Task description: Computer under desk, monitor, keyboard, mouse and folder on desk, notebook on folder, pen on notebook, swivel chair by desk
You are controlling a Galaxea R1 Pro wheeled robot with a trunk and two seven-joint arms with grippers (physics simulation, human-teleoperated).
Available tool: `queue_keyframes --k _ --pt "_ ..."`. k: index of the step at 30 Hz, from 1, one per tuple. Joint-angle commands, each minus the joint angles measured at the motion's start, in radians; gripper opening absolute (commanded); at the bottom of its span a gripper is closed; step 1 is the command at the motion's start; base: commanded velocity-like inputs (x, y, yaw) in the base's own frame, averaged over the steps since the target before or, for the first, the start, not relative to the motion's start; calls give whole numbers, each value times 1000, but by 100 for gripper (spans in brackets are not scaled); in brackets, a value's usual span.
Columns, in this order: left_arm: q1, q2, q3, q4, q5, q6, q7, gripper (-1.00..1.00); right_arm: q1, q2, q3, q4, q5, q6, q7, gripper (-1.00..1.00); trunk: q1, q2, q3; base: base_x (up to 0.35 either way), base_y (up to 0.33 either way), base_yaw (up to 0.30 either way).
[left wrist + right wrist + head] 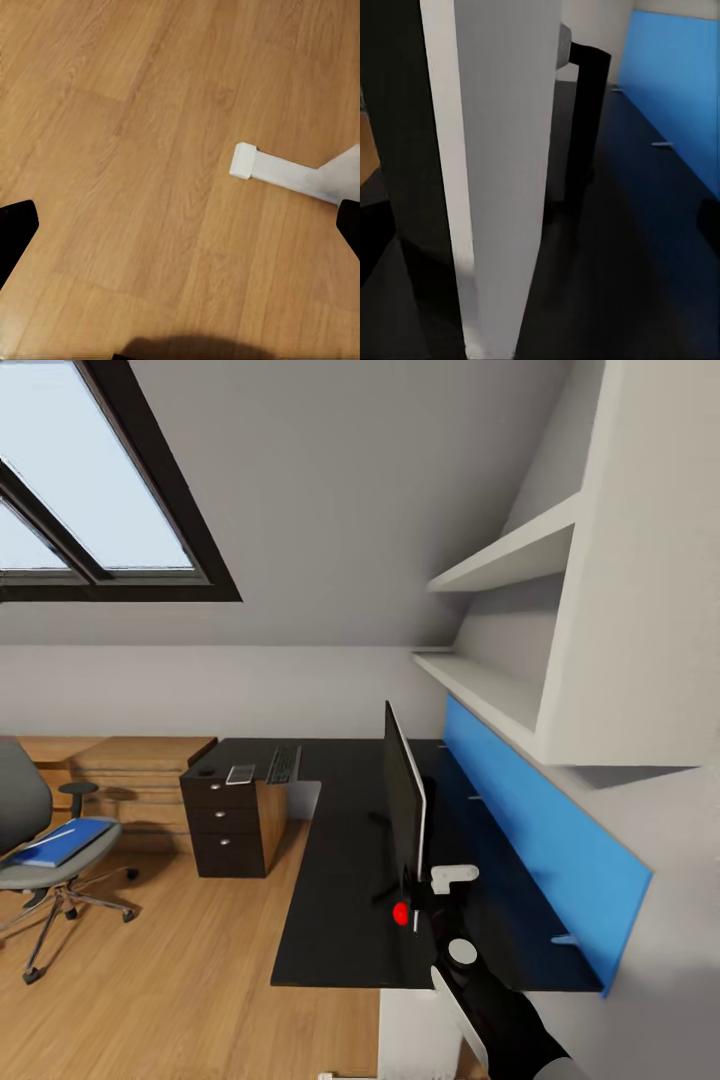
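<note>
The monitor (405,805) stands edge-on on the black desk (335,900), its red dot (400,913) at the near lower corner. My right gripper (420,892) is at that corner, open, and the monitor's near edge (495,187) stands between the fingers of the gripper (540,240). The keyboard (283,764) and a small grey notebook (240,773) lie on the desk's far wing. At the left, the swivel chair (25,810) holds the blue folder (65,842). My left gripper (180,225) hangs open over bare floor. The pen lies on the folder; the computer is out of view.
Black drawers (230,830) carry the desk's far wing, with low wooden shelving (130,765) behind them. A blue panel (540,830) and white wall shelves (500,560) border the desk on the right. The desk's white foot (285,171) rests on the wood floor (170,980).
</note>
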Motion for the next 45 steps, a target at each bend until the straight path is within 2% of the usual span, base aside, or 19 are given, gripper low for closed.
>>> queue_keyframes --k 1,27,31,40,45 --pt "-1 1 -8 0 9 -4 2 100 -1 -1 4 2 -10 -6 -6 100 0 -2 -2 -190 0 0" --pt "-1 1 -8 0 9 -4 2 100 -1 -1 5 24 -10 -10 -6 100 0 -2 -2 -166 0 0" --pt "-1 1 -8 0 9 -4 2 100 -1 -1 5 26 -10 -53 -6 100 0 -2 -2 154 0 0" --pt "-1 0 -8 0 9 -4 2 100 -1 -1 4 26 -8 -79 -6 100 0 -2 -2 131 0 0" --pt "-1 0 -8 0 9 -4 2 100 -1 -2 5 27 -6 -135 -11 100 0 -2 -2 19 0 0"
